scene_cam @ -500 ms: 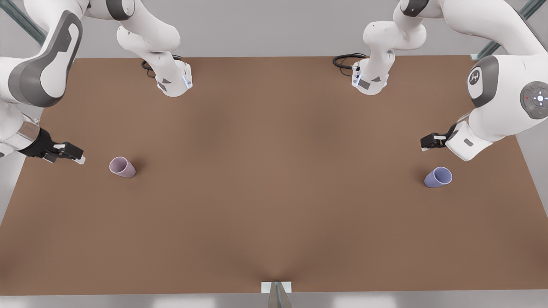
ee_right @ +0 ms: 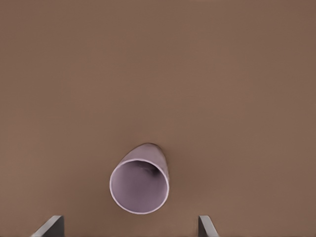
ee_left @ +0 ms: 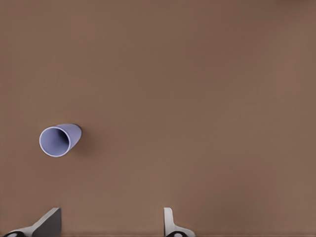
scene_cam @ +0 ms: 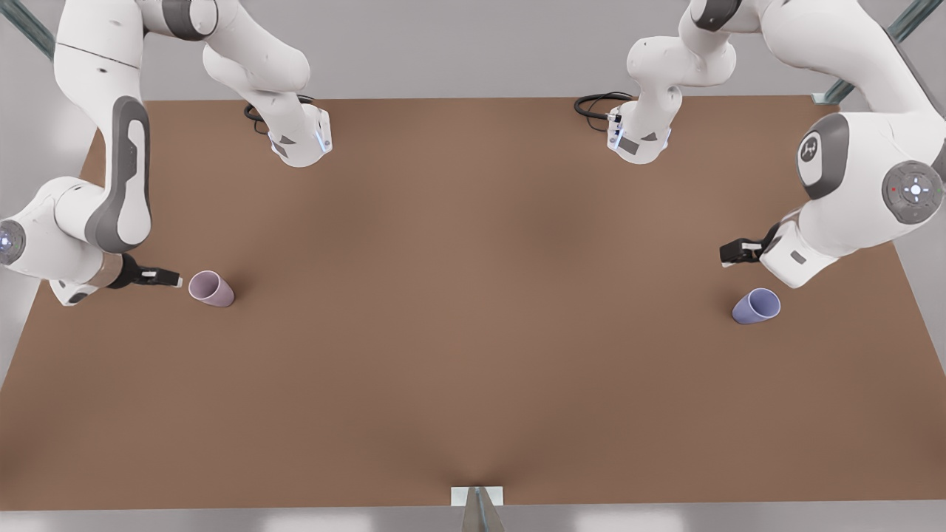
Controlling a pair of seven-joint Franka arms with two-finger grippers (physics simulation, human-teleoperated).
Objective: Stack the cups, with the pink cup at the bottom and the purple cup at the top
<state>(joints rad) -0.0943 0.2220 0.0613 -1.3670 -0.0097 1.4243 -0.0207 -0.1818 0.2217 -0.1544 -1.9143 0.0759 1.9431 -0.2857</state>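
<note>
Pink cup (scene_cam: pixel 211 288): stands upright on the brown table (scene_cam: pixel 473 332), at about 9 o'clock from the table's centre in the front view, mouth open upward. In the right wrist view (ee_right: pixel 140 183) it sits between the two fingertips' lines, just ahead of them.

Purple cup (scene_cam: pixel 757 306): upright at about 3 o'clock from the table's centre, well apart from the pink cup. In the left wrist view (ee_left: pixel 59 139) it lies off to one side of the fingers, not between them.

Right gripper (scene_cam: pixel 170 279): low over the table at 9 o'clock of the pink cup, just beside its rim. Fingers spread wide, holding nothing. The wide spread likely suits closing around the cup body.

Left gripper (scene_cam: pixel 732 253): at about 11 o'clock of the purple cup, near but not touching. Fingers apart, holding nothing. It is not yet lined up on its cup.

Change from half a second earlier: the right gripper has moved in from farther out to nearly meet the pink cup, and its arm has swung down over the table edge. The left gripper has shifted only slightly. Both cups have stayed put.

Stage, as a judgement: approach to grasp; no stacking done.
</note>
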